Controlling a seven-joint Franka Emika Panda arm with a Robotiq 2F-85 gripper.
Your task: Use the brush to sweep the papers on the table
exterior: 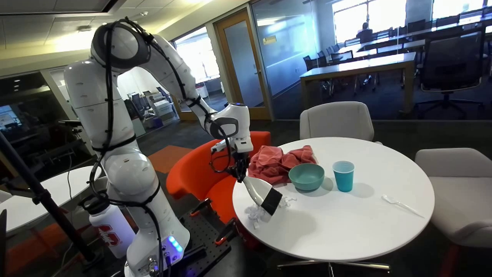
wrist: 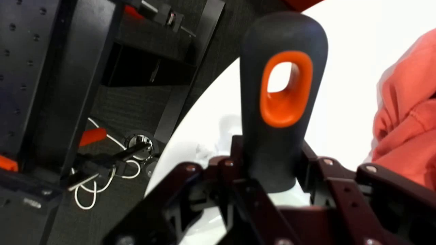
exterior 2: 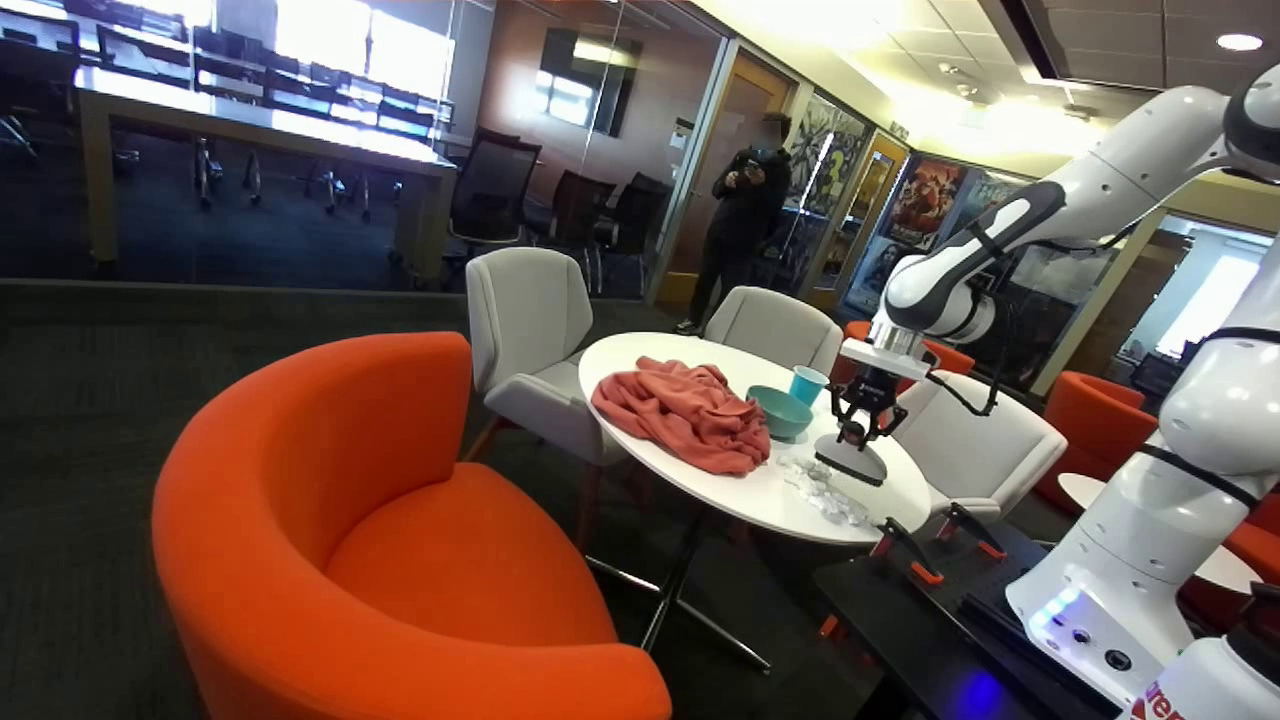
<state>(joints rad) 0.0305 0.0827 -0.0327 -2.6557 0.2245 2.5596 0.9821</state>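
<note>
Standing near the white table, I'm noting the gripper clamping the dark handle of the brush, jaws pressing from both sides. The brush is slanting down below the gripper, its black bristles pointing away from the robot base. The paper scraps are lying on the table beneath the gripper, just beside the bristles, in a loose strip; the larger clump is sitting on the base side of the gripper, near the rim. Whether the bristle tips are touching the table, I'm not able to tell. For sweeping well, I'm favoring bringing the brush down beside the strip, not on top of it, until the bristles are only just bending, then drawing it low and slow with the wide face meeting the papers. Strokes heading in from the rim are looking safer; outward ones would probably be dropping scraps on the floor. Past the gripper, away from the base, the green bowl, blue cup and red cloth are waiting to be bumped, so I'd be ending each stroke short of them. Heavy pushing may end up twisting the handle in the jaws; light pressure is seeming wiser.
</note>
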